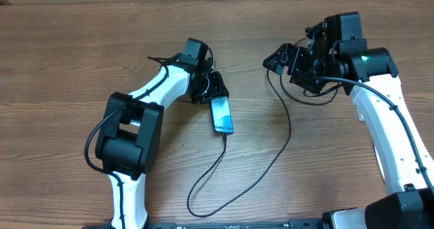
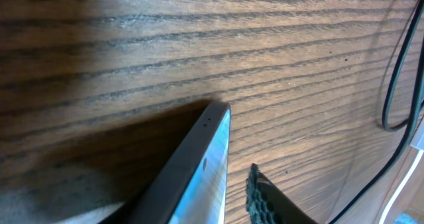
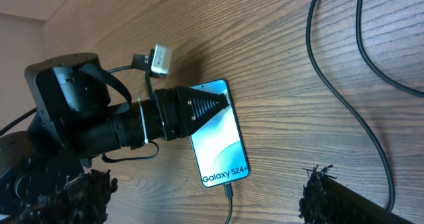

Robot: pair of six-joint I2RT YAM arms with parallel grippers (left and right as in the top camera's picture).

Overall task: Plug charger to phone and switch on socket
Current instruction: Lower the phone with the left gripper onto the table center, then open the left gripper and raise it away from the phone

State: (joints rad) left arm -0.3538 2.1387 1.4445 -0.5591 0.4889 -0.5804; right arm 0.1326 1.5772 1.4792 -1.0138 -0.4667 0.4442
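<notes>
Step in hand: the plugging half looks done (my reading, not a certainty). The charger (image 1: 285,137) has its small connector (image 3: 228,191) seated in the phone (image 1: 222,115), at the end bearing the "Galaxy" text. Letting go of the phone seems to be the business now.
Left gripper: the left gripper (image 1: 215,90) sits at the phone's plain end. In the left wrist view its one visible pad (image 2: 262,201) stands clear of the screen, with bare table (image 1: 68,53) showing between, so the jaws read as released rather than clenched on the phone.
Right gripper: the right gripper (image 1: 278,59) hangs well apart, at about 2 o'clock from the phone. Its fingers (image 3: 79,194) are spread wide with nothing between them.
Phone, place: flat on the table with the screen up and lit, near the centre of the overhead view, just at 5 o'clock of the left gripper.
Phone, long axis: close to 12-to-6 in the overhead view, tipped slightly toward 11-to-5. The port end points between 5 and 6 o'clock and the plain end lies under the left gripper.
Cable run: it leaves the port toward 6 o'clock, loops round at 7 o'clock, then climbs toward 1 o'clock and the right arm.
Socket: it shows in no view. It probably lies hidden by the right arm, where the cable leads.
Next move: switching on the socket calls for finding its switch and pressing it with one fingertip, without tugging the cable and unseating the connector.
</notes>
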